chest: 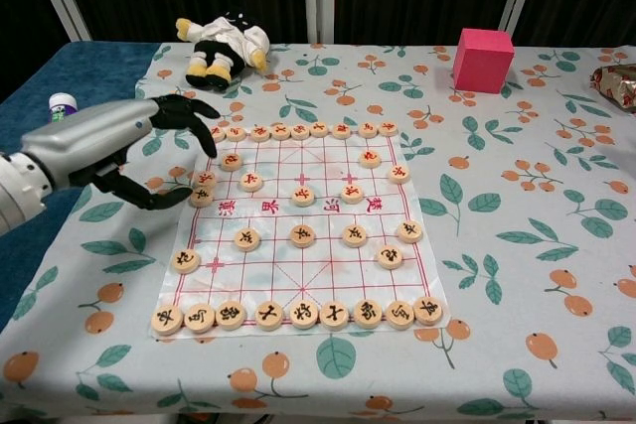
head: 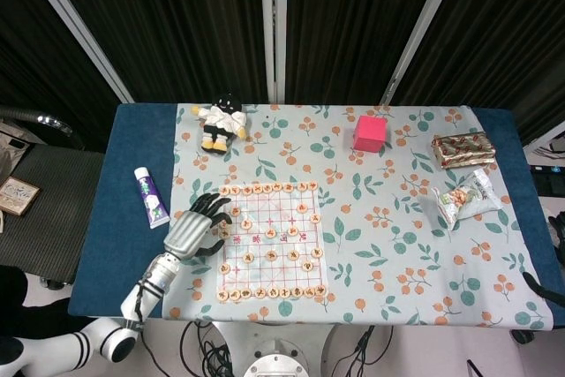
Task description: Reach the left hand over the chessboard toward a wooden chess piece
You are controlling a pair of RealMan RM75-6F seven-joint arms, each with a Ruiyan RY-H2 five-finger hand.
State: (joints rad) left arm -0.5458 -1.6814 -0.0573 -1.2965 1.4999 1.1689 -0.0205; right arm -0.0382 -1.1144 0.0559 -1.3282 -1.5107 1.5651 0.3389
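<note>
The chessboard (chest: 298,275) (head: 281,255) lies on the flowered cloth with several round wooden pieces on it. My left hand (chest: 129,151) (head: 196,225) hovers at the board's left edge, open, fingers spread and holding nothing. Its fingertips (chest: 209,141) reach over the board's far-left corner. Two wooden pieces (chest: 202,188) lie touching each other just right of the thumb, apart from the hand. A dark shape at the table's right edge (head: 557,231) may be my right hand; its state is hidden.
A plush toy (chest: 224,47) lies behind the board and a pink cube (chest: 483,59) stands at the back right. A tube (head: 151,197) lies on the blue cloth left of the hand. Snack packs (head: 463,149) (head: 466,198) sit at the far right.
</note>
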